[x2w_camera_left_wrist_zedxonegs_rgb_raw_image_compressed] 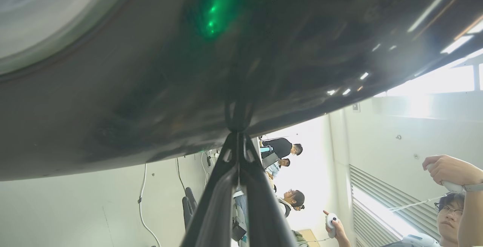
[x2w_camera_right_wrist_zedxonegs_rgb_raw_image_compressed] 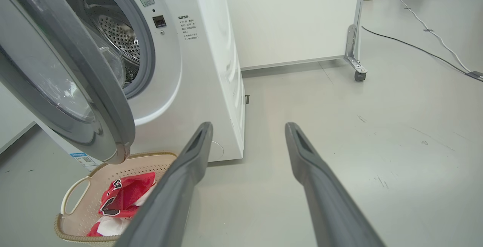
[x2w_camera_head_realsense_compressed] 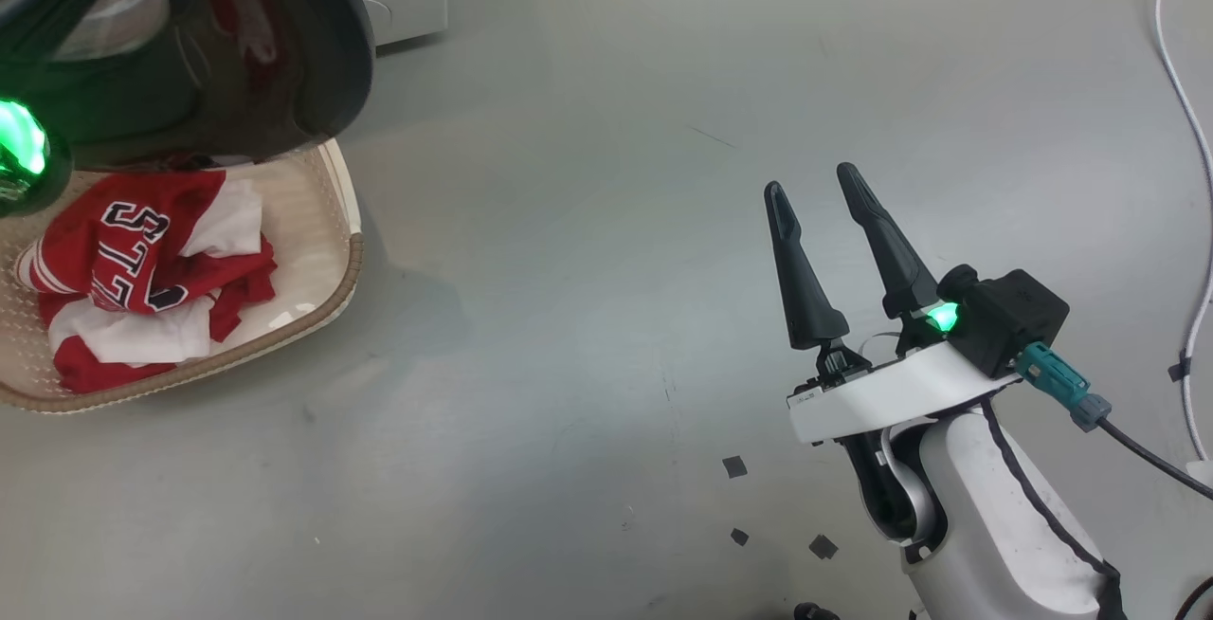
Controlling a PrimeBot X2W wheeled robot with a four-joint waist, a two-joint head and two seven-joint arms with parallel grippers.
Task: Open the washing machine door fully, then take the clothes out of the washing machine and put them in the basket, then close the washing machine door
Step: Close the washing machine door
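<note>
The washing machine (x2w_camera_right_wrist_zedxonegs_rgb_raw_image_compressed: pixel 211 69) stands with its door (x2w_camera_right_wrist_zedxonegs_rgb_raw_image_compressed: pixel 94 99) swung partly out over the basket (x2w_camera_right_wrist_zedxonegs_rgb_raw_image_compressed: pixel 75 186), and the steel drum (x2w_camera_right_wrist_zedxonegs_rgb_raw_image_compressed: pixel 117 35) shows behind it. Red and white clothes (x2w_camera_head_realsense_compressed: pixel 142 269) lie bunched in the basket (x2w_camera_head_realsense_compressed: pixel 346 250), which sits on the floor under the door's black rim (x2w_camera_head_realsense_compressed: pixel 313 61). My left gripper (x2w_camera_left_wrist_zedxonegs_rgb_raw_image_compressed: pixel 237 133) is shut, its tips against the door's glossy black rim (x2w_camera_left_wrist_zedxonegs_rgb_raw_image_compressed: pixel 151 88). Well right of the basket, my right gripper (x2w_camera_head_realsense_compressed: pixel 810 179) hangs open over bare floor, its fingers (x2w_camera_right_wrist_zedxonegs_rgb_raw_image_compressed: pixel 196 152) holding nothing.
A white panel on a castor (x2w_camera_right_wrist_zedxonegs_rgb_raw_image_compressed: pixel 358 75) stands behind the machine. Cables (x2w_camera_head_realsense_compressed: pixel 1194 127) run along the floor at the right. Small black tape bits (x2w_camera_head_realsense_compressed: pixel 734 466) lie near my right arm. Several people (x2w_camera_left_wrist_zedxonegs_rgb_raw_image_compressed: pixel 449 201) show in the left wrist view, one holding controllers.
</note>
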